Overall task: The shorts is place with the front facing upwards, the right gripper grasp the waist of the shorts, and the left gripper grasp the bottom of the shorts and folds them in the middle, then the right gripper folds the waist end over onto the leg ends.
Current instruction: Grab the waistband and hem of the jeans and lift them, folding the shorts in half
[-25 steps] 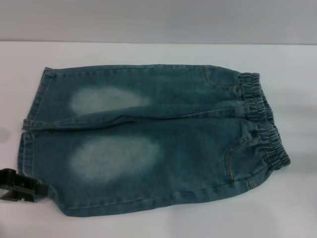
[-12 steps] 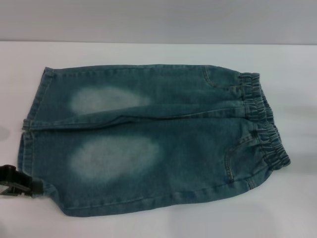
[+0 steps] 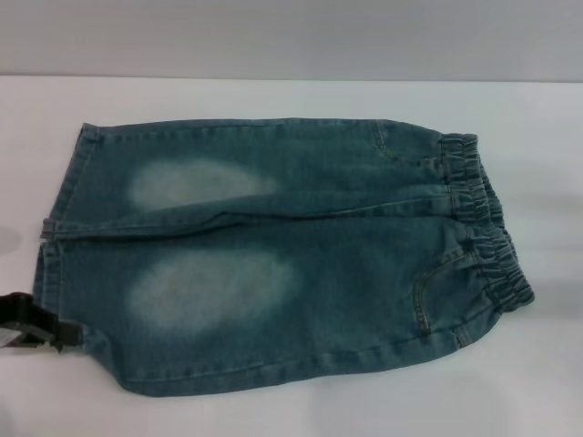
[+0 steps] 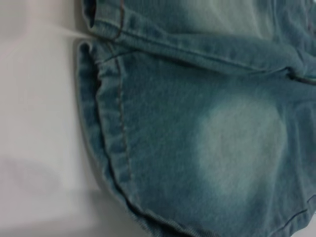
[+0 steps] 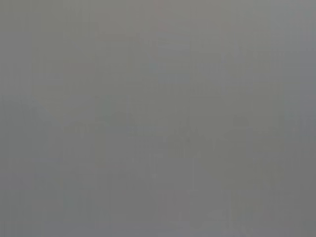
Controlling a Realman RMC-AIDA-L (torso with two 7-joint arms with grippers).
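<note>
The blue denim shorts [image 3: 319, 264] lie flat and front up on the white table [image 3: 273, 96], with pale patches on both thighs. The gathered waist [image 3: 483, 228] is at the right, and the straight leg hems at the bottom of the shorts [image 3: 50, 264] are at the left. Part of my left gripper [image 3: 36, 326] shows at the picture's left edge, against the near leg's hem corner. The left wrist view looks closely at the two leg hems [image 4: 106, 133] and a faded patch [image 4: 237, 143]. My right gripper is out of view; its wrist view shows only plain grey.
White table surface surrounds the shorts on all sides. A grey wall [image 3: 291, 36] stands behind the table's far edge.
The left gripper has shifted slightly leftward and farther from me beside the near hem corner. The shorts have not moved.
</note>
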